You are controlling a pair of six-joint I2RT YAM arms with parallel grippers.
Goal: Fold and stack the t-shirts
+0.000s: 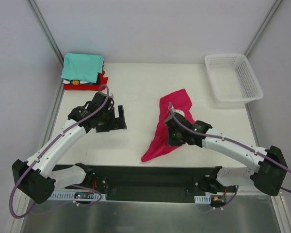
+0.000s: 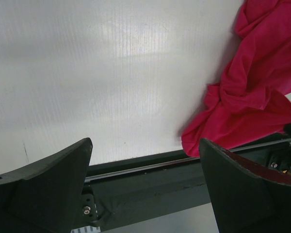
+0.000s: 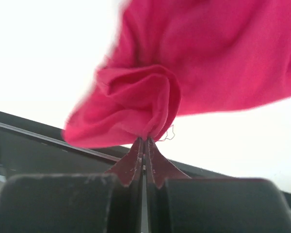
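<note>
A crumpled magenta-pink t-shirt [image 1: 170, 121] lies in a long bunch on the white table, right of centre. My right gripper [image 1: 170, 132] is shut on a fold of this t-shirt [image 3: 150, 102], the fingertips pinching the cloth between them. My left gripper [image 1: 117, 119] hangs open over bare table to the left of the t-shirt, nothing between its fingers [image 2: 43, 184]; the shirt's lower end [image 2: 252, 97] shows at the right of the left wrist view. A folded teal t-shirt [image 1: 81, 66] lies on top of a folded red one [image 1: 101, 81] at the back left corner.
A white plastic mesh basket [image 1: 233, 77] stands at the back right of the table. The black rail [image 1: 145, 177] holding both arm bases runs along the near edge. Grey walls close in the table on the left, back and right.
</note>
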